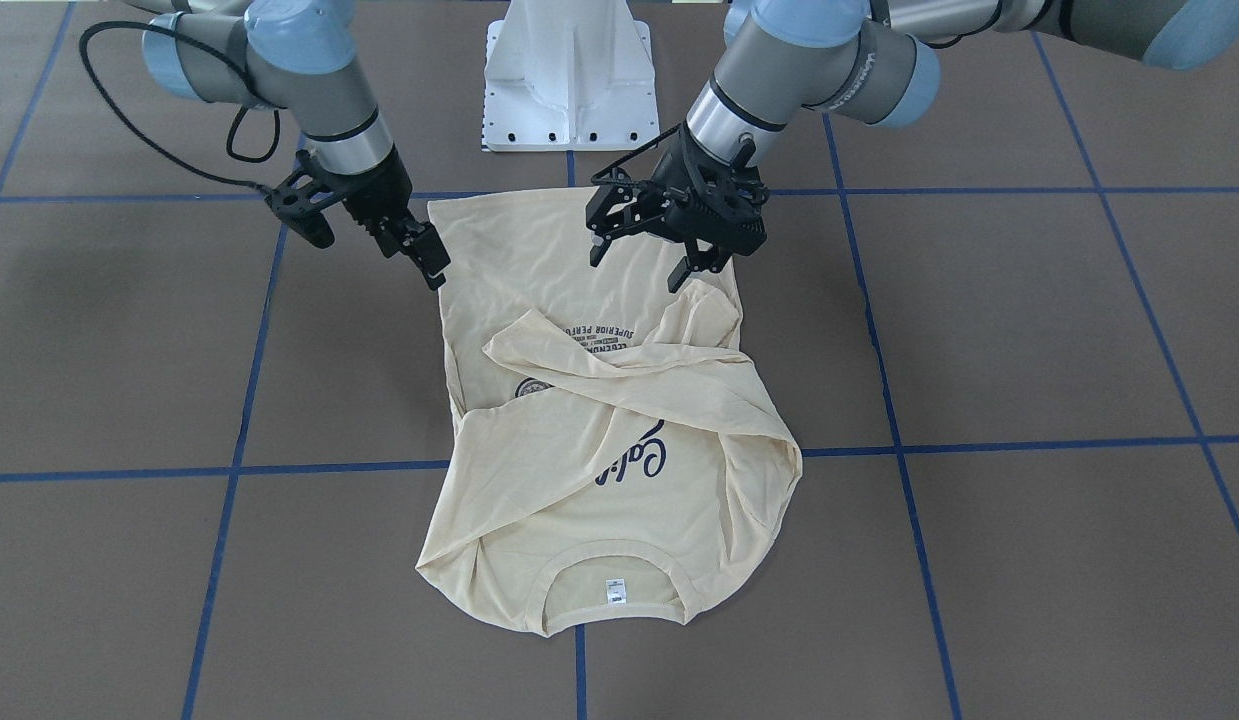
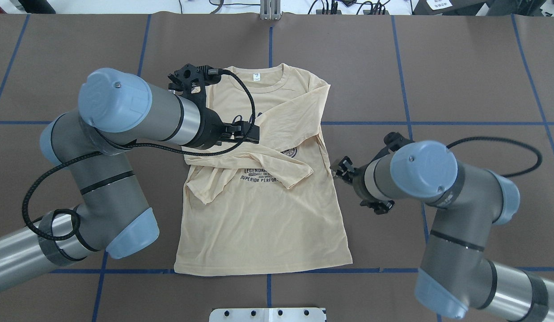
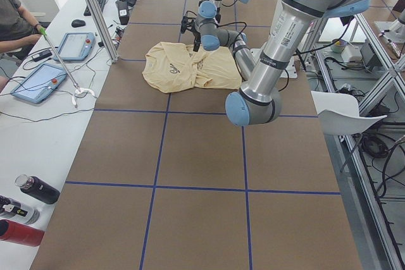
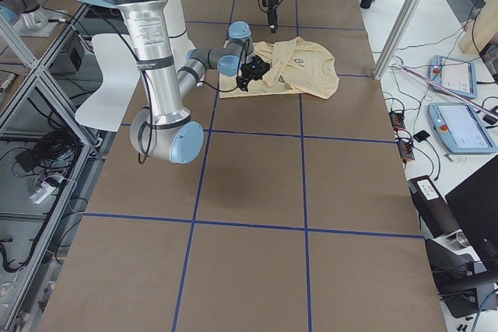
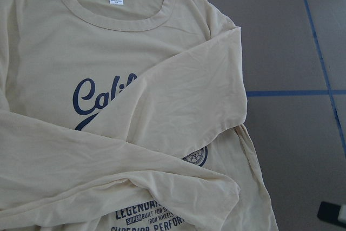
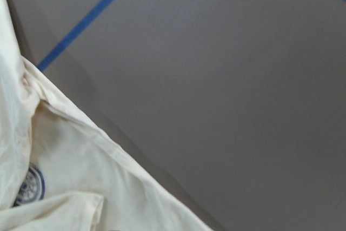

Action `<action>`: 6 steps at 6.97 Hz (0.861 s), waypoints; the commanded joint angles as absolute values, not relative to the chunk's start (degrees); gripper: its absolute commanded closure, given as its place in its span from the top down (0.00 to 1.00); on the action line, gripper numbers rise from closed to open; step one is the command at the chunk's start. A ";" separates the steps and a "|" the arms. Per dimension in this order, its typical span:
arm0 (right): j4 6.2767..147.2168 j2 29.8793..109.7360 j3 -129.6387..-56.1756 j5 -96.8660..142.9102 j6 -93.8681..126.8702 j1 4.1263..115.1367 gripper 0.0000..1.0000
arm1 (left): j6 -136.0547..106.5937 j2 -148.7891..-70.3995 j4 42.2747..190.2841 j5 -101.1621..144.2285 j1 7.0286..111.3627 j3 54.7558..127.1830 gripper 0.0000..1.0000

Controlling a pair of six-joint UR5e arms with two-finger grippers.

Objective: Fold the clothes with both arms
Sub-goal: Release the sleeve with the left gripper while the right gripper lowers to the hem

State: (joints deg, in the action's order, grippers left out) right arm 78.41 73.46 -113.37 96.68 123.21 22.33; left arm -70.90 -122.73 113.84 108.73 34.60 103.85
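The cream-yellow long-sleeved T-shirt [image 1: 599,500] lies print up on the brown table, collar and white neck label [image 2: 257,77] away from the robot. Both sleeves are folded across the chest and partly cover the navy print [image 5: 102,96]. My left gripper [image 1: 639,265] is open and empty, well above the shirt; in the overhead view it [image 2: 247,133] is over the chest. My right gripper [image 1: 434,268] is open and empty at the shirt's side edge, and shows beside that edge in the overhead view [image 2: 338,170]. The right wrist view shows that edge [image 6: 81,128].
The white pedestal base [image 1: 569,80] stands at the robot's side of the table. Blue tape lines [image 2: 437,123] cross the brown table. An operator [image 3: 16,23], tablets [image 3: 38,83] and bottles [image 3: 35,189] are at a side bench.
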 commanded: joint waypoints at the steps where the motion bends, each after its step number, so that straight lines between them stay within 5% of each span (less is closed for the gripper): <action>1: 78.49 76.19 -114.96 87.21 136.90 11.72 0.73 | -70.93 -121.90 113.91 108.63 34.63 103.97 0.98; 6: 79.01 78.83 -115.40 87.01 139.92 9.32 0.69 | -71.46 -121.90 113.91 108.54 34.45 103.71 0.98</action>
State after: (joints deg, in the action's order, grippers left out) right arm 78.90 78.31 -115.20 86.92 139.82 9.43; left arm -71.44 -121.91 113.91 108.51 34.46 103.75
